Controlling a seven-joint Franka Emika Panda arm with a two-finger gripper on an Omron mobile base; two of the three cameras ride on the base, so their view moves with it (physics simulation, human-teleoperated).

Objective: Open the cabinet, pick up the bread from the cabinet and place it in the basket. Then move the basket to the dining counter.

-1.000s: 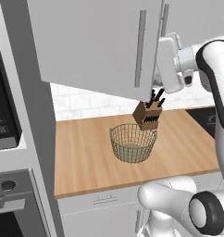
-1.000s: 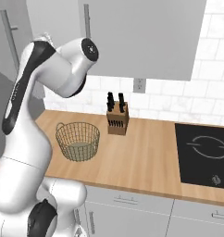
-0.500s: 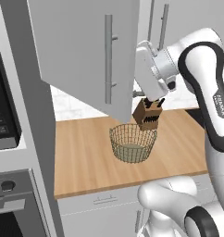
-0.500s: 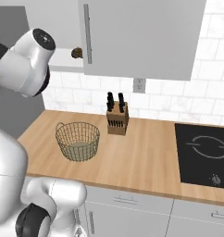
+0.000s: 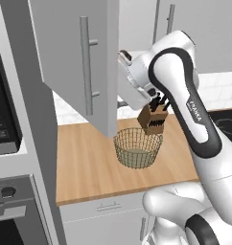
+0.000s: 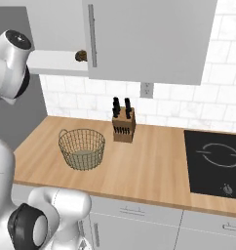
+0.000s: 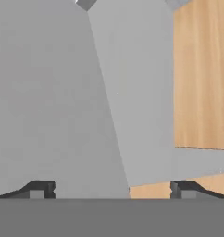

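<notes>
The cabinet's left door (image 5: 77,62) stands swung wide open toward me, its long bar handle (image 5: 87,67) facing out. In the right base view the pale shelf (image 6: 51,61) is uncovered, and the small dark brown bread (image 6: 81,55) sits at its right end beside the shut right door (image 6: 149,39). The wire basket (image 5: 137,148) (image 6: 82,148) rests on the wood worktop below. My gripper (image 7: 111,190) is open with nothing between its fingertips (image 7: 40,189), close to the door's flat grey face (image 7: 53,92). In the left base view my hand sits just behind the door's free edge.
A wooden knife block (image 6: 124,124) (image 5: 154,118) stands behind the basket by the tiled wall. A black cooktop (image 6: 220,158) lies at the worktop's right. An oven column (image 5: 12,143) rises at the left. Grey drawers (image 6: 134,219) run below the worktop.
The left door has swung from slightly ajar to wide open, uncovering the shelf and the bread. My hand has moved left and down along with the door's edge, staying open.
</notes>
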